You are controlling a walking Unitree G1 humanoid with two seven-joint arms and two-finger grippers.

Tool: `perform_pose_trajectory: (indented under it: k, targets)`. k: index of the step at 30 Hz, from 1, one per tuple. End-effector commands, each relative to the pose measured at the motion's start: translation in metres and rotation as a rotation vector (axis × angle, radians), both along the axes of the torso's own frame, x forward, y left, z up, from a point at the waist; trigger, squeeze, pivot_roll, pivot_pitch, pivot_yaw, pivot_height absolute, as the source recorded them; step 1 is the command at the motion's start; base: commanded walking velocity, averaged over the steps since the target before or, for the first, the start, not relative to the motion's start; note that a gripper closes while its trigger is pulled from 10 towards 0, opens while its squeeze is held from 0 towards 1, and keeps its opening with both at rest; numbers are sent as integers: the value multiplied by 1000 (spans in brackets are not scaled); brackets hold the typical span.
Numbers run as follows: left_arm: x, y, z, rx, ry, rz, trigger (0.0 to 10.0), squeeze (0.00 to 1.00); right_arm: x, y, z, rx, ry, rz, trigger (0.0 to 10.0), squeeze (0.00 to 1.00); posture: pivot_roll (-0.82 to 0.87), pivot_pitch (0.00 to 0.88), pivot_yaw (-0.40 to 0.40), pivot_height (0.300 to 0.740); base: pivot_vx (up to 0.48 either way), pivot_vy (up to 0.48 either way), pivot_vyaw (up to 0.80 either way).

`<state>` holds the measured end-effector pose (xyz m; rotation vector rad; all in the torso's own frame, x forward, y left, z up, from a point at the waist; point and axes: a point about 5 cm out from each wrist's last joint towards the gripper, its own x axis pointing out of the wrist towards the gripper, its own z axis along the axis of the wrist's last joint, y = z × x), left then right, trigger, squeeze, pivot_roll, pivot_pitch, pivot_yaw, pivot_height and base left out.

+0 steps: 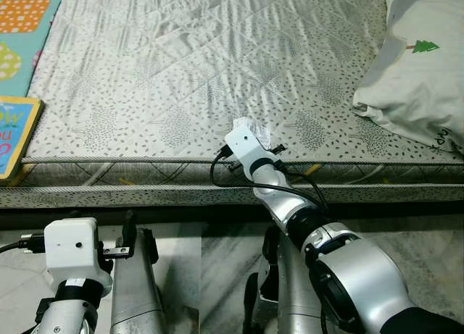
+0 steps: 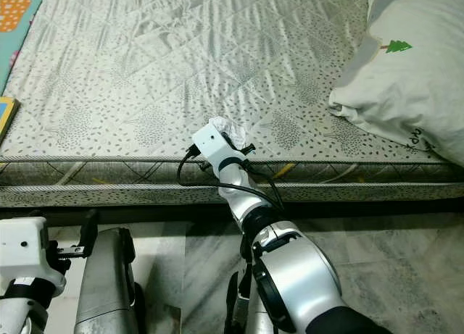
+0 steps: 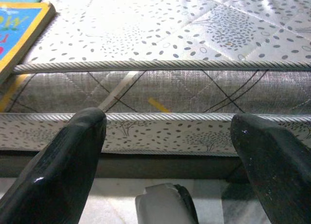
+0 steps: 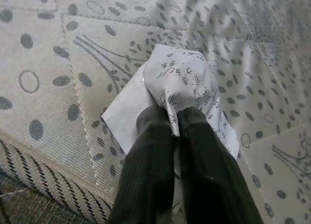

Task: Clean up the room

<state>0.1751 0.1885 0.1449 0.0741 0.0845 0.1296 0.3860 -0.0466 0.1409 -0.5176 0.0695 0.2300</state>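
Observation:
A crumpled white paper (image 4: 184,83) with printed writing lies on the grey patterned mattress (image 1: 217,59) close to its front edge. My right gripper (image 4: 174,118) is shut on the paper, both black fingers pinching a fold of it. In the eye views the right arm reaches up over the mattress edge, and the paper (image 1: 255,127) peeks out just beyond the white wrist block. My left gripper (image 3: 170,131) is open, low in front of the mattress side, holding nothing.
A white pillow (image 1: 420,66) with a small green tree print rests at the right of the mattress. A colourful book (image 1: 14,135) lies at the left mattress edge, beside a play mat (image 1: 22,22). Marble floor (image 1: 217,261) lies below.

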Motion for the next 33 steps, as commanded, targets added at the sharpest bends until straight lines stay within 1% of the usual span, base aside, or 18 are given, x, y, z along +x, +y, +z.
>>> perform_pose_trajectory:
  k: [1, 5, 7, 9, 10, 12, 13, 14, 15, 17, 18, 20, 21, 25, 26, 28, 30, 33]
  targets:
    - [0, 0, -7, -2, 27, 12, 10000, 0, -2, -7, -8, 41, 44, -18, 0, 0, 267, 299, -118, 517, 0, 0, 0]
    - [9, -2, -7, -8, 9, -1, 10000, 0, 1, -12, -4, 68, 43, -26, 0, 0, 249, 273, -117, 517, 0, 0, 0]
    - [17, -3, -5, -12, -14, -6, 10000, 0, 4, -18, -2, 95, 42, -33, 0, 0, 240, 245, -121, 517, 0, 0, 0]
    - [20, -3, -5, -12, -19, -6, 10000, 0, 4, -20, -1, 99, 43, -35, 0, 0, 238, 242, -121, 517, 0, 0, 0]
    - [25, -3, -5, -11, -29, -8, 10000, 0, 5, -23, 0, 113, 45, -41, 0, 0, 231, 224, -121, 517, 0, 0, 0]
    - [29, -2, -5, -11, -41, -10, 10000, 0, 6, -28, 0, 99, 46, -46, 0, 0, 228, 215, -121, 517, 0, 0, 0]
    - [33, -2, -5, -20, -49, -4, 10000, 0, 7, -32, 0, 96, 47, -53, 0, 0, 214, 186, -120, 517, 0, 0, 0]
    - [33, -2, -5, -20, -49, -4, 10000, 0, 7, -32, 0, 96, 47, -53, 0, 0, 214, 186, -120, 517, 0, 0, 0]
    - [40, -2, -4, -43, -62, -5, 10000, 0, 7, -39, -1, 125, 51, -65, 0, 0, 206, 168, -119, 517, 0, 0, 0]
    - [44, -3, -3, -40, -79, -10, 10000, 0, 7, -45, -2, 168, 53, -70, 0, 0, 196, 151, -117, 517, 0, 0, 0]
    - [50, -3, -2, -35, -90, -11, 10000, 0, 7, -48, -1, 202, 51, -67, 0, 0, 188, 138, -115, 517, 0, 0, 0]
    - [54, -3, -2, -33, -97, -12, 10000, 0, 7, -50, -1, 222, 47, -61, 0, 0, 179, 125, -112, 517, 0, 0, 0]
    - [57, -2, -2, -31, -106, -14, 10000, 0, 6, -53, -3, 262, 42, -51, 0, 0, 168, 112, -108, 517, 0, 0, 0]
    - [63, -1, -6, -28, -114, -20, 10000, 0, -1, -64, -9, 352, 15, -19, 0, 0, 137, 80, -95, 517, 0, 0, 0]
    - [63, 0, -6, -28, -113, -21, 10000, 0, -2, -65, -9, 353, 12, -16, 0, 0, 137, 80, -95, 517, 0, 0, 0]
    - [65, 0, -8, -25, -116, -28, 10000, 0, -4, -68, -10, 412, 9, -7, 0, 0, 124, 65, -90, 517, 0, 0, 0]
    - [70, 0, -9, -23, -123, -31, 10000, 0, -10, -74, -13, 495, 4, -4, 0, 0, 99, 29, -81, 517, 0, 0, 0]
    - [75, 1, -9, -20, -133, -32, 10000, 0, -15, -76, -12, 541, -11, 1, 0, 0, 88, 9, -78, 517, 0, 0, 0]
